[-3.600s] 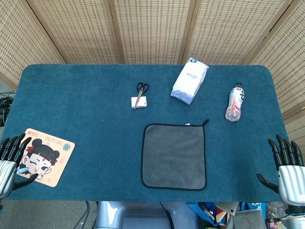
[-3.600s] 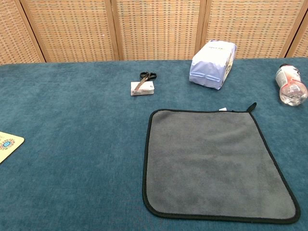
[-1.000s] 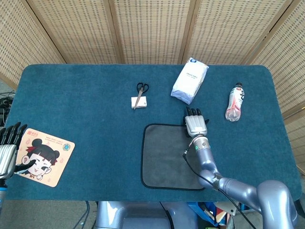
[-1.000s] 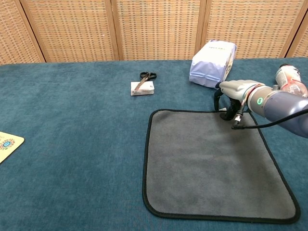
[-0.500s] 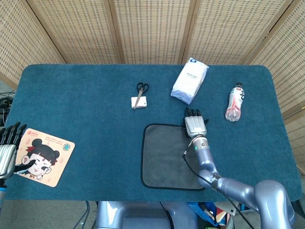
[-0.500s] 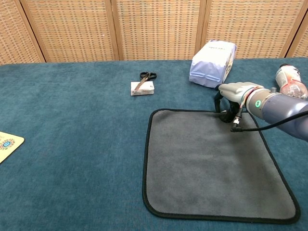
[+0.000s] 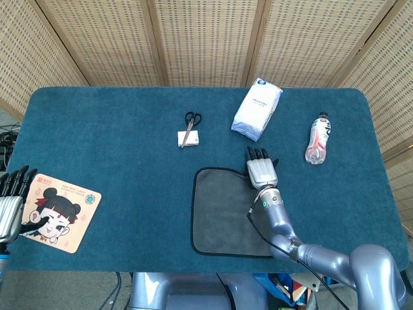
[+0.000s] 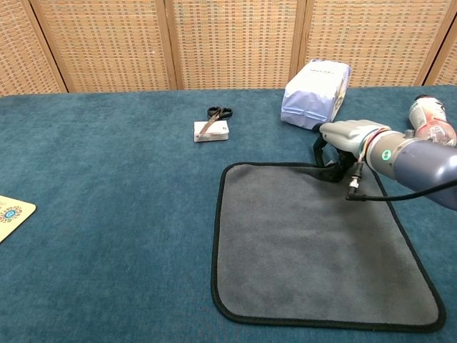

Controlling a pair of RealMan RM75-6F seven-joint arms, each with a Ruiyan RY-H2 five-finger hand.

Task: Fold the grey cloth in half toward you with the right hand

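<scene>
The teal felt table [image 7: 116, 148] is lying as it was, and the grey cloth [image 8: 314, 243] is still spreading flat at its 5 o'clock part, a square of soft pile with a black stitched border. The right hand [image 8: 341, 146] is now sitting slightly further toward 9 o'clock along the cloth's far edge than half a second ago, and that edge is lifting a little under it. Its dark fingers [image 8: 330, 171] are curling down onto the far hem near the right corner, apparently pinching it, though the silver palm is covering the contact and the cloth's corner loop. The left hand [image 7: 11, 206] is resting at the table's 8 o'clock rim, cut off by the picture's edge, fingers apart and holding nothing, beside the cartoon mat [image 7: 59, 212]. At 12 o'clock of the cloth a crinkled white pouch [image 7: 257, 108] is lying; a plastic bottle [image 7: 317, 139] is lying at 2 o'clock; black-handled scissors [image 7: 190, 128] are resting across a small white box [image 8: 211, 131].
</scene>
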